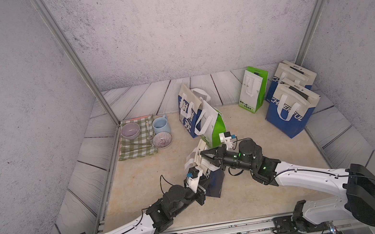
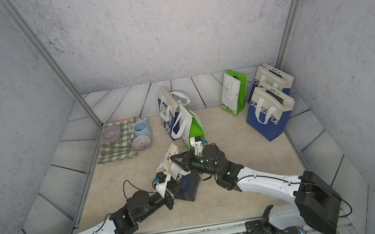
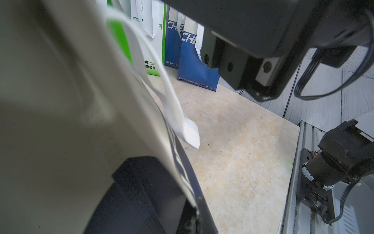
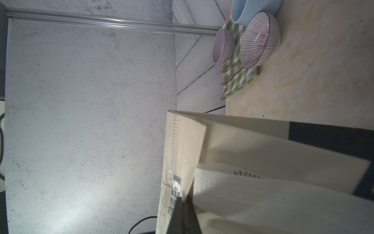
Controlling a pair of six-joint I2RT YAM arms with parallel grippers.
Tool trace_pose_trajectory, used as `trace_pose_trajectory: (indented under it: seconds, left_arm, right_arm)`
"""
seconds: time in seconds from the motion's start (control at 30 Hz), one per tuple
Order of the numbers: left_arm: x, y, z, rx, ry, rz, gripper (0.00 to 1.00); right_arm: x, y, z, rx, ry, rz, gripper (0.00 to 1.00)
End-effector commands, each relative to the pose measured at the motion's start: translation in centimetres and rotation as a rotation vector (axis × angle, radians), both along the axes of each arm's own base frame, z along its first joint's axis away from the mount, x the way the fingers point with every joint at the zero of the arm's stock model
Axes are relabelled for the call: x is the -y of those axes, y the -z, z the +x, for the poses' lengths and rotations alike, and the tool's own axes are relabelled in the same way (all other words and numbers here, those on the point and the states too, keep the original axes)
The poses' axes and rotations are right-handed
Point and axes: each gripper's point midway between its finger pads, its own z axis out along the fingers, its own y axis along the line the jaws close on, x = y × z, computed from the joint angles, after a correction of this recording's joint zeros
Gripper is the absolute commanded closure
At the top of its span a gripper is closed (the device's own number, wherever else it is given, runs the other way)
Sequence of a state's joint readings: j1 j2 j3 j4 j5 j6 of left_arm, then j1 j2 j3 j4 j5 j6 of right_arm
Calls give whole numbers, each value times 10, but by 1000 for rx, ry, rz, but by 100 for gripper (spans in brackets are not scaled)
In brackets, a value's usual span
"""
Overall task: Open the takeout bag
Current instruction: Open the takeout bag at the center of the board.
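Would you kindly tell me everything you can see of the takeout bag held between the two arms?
The takeout bag looks like paper: a cream upper part, a navy lower part with white lettering, and flat white handles. It stands tilted near the middle of the table. The left gripper is shut on its near side, and the right gripper pinches its cream top edge. Whether its mouth is open yet I cannot tell.

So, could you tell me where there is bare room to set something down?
Bare: tabletop by the front rail; in front of the checked cloth; between the takeout bag and the right-hand blue bag. Crowded: among standing bags behind.
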State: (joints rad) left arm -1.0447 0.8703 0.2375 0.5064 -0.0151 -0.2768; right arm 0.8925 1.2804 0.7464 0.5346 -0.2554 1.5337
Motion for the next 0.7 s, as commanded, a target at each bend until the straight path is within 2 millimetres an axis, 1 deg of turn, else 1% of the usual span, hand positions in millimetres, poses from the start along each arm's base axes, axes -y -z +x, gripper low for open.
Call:
trace_pose_trajectory:
  seconds: [0.0,0.2,0.3,0.4,0.47,0.53,0.67]
  left_arm:
    - [5,-5,-6,8,42,-14,100]
    - [5,-4,-6,8,43,-13,100]
    - [6,-3,-7,7,46,-12,100]
    - [6,-3,-6,7,48,-13,100]
    - [6,-2,-6,6,48,-12,100]
    - [6,-2,-7,4,49,-13,100]
    - [4,-1,-7,7,46,-8,100]
  right_arm:
    - [1,-51,2,125,11,118,100]
    - [2,-70,1,163,12,171,100]
    - [1,-77,4,161,19,218,100]
    - [-2,-93,9,151,24,294,100]
    - [-9,-108,9,163,-6,329,100]
    - [-13,-118,8,182,-28,342,100]
    - [-7,-126,6,221,-10,336,100]
